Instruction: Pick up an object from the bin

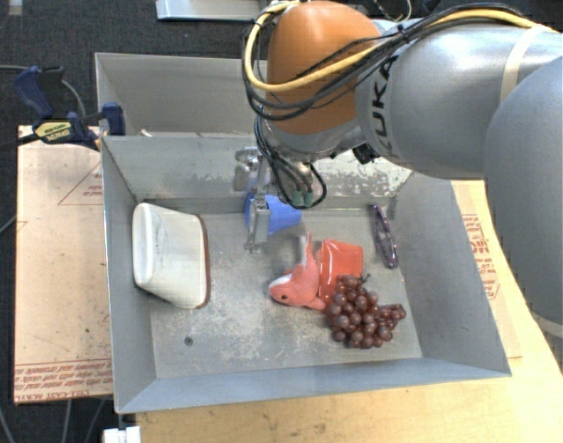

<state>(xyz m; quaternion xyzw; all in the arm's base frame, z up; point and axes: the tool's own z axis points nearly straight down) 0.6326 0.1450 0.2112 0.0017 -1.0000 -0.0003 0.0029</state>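
Tool [258, 231] sits low at the back-centre of the bin [226, 340], right against a blue cone-shaped piece [284, 216]. Can't tell how open it is or whether it has the cone. Likely grasp stage. Next: confirm grip, lift straight up. Pink toy [298, 287], grape bunch [360, 314] close in front; white tub [171, 253] well left.

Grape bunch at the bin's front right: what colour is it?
The grape bunch is dark maroon, clearest in the camera view.
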